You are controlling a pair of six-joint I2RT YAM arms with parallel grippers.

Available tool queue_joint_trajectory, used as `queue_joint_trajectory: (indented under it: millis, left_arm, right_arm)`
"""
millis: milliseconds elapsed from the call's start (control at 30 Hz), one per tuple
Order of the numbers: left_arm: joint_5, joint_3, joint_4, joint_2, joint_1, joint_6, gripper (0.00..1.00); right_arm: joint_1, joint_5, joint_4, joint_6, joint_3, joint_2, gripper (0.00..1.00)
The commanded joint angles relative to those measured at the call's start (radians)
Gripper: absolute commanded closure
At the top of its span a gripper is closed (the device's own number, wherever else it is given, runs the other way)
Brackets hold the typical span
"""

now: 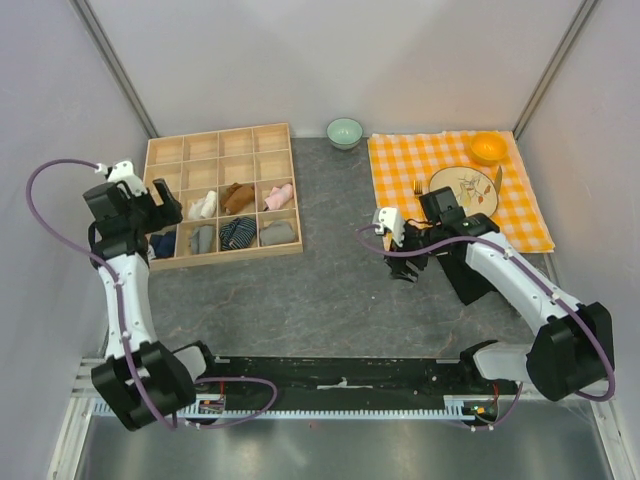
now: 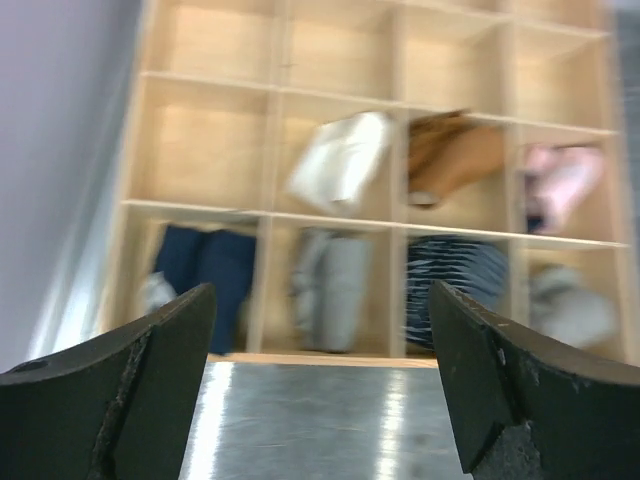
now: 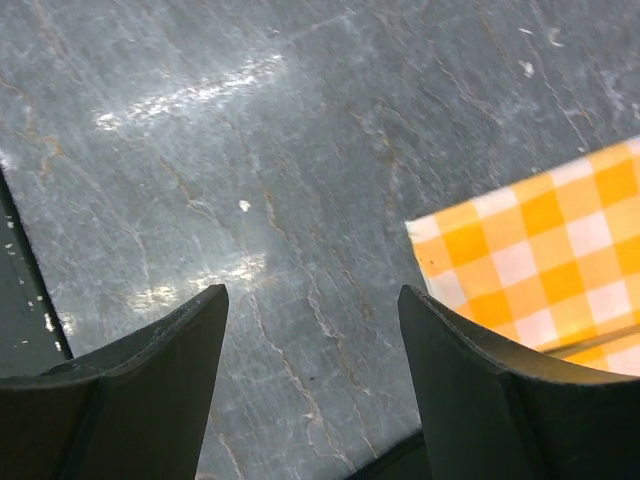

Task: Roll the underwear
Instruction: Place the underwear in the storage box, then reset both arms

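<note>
The navy blue underwear [image 1: 162, 243] lies bunched in the near-left compartment of the wooden divider box [image 1: 222, 135]. In the blurred left wrist view it [image 2: 205, 275] shows a bit of white at its left side. My left gripper [image 1: 160, 216] is open and empty, held above the box's near-left corner; its jaws [image 2: 320, 292] frame the near row of compartments. My right gripper [image 1: 405, 264] is open and empty over bare grey tabletop, beside the checkered cloth [image 3: 545, 250]; its jaws [image 3: 312, 292] hold nothing.
The box also holds a grey roll [image 1: 203, 238], a dark striped roll [image 1: 238, 232], white [image 1: 205, 204], brown [image 1: 238, 196], pink [image 1: 279, 195] and another grey garment [image 1: 279, 231]. A green bowl [image 1: 345, 131], and a plate [image 1: 462, 186] and orange bowl [image 1: 487, 147] on the orange cloth [image 1: 455, 160].
</note>
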Motion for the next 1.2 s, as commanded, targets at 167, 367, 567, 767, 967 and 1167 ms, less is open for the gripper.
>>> queue_joint_trajectory:
  millis: [167,367,567,767,967,1167]
  left_arm:
    - [0.078,0.115,-0.279,-0.204,-0.428,-0.150,0.07]
    - [0.122,0.028,-0.286,-0.427,-0.473,-0.069,0.06]
    - [0.277,-0.152,-0.125,-0.605,-0.502,-0.153,0.05]
    - [0.335,-0.209,-0.039,-0.600,-0.517,-0.192,0.05]
    - [0.312,-0.250,-0.008,-0.640,-0.544,-0.192,0.06]
    - [0.292,-0.313,0.052,-0.685,-0.553,-0.195,0.06]
  right_arm:
    - [-0.198,0.013,0.152,0.104,-0.008,-0.143,0.17]
    - [-0.226,0.414,0.319,0.378,0.093,-0.275,0.02]
    - [-0.229,0.522,0.238,0.622,0.206,-0.271,0.02]
    - [-0.314,0.547,0.189,0.698,0.280,-0.294,0.02]
    - [-0.362,0.502,0.181,0.753,0.283,-0.344,0.02]
    - [-0.368,0.511,0.187,0.753,0.262,-0.361,0.02]
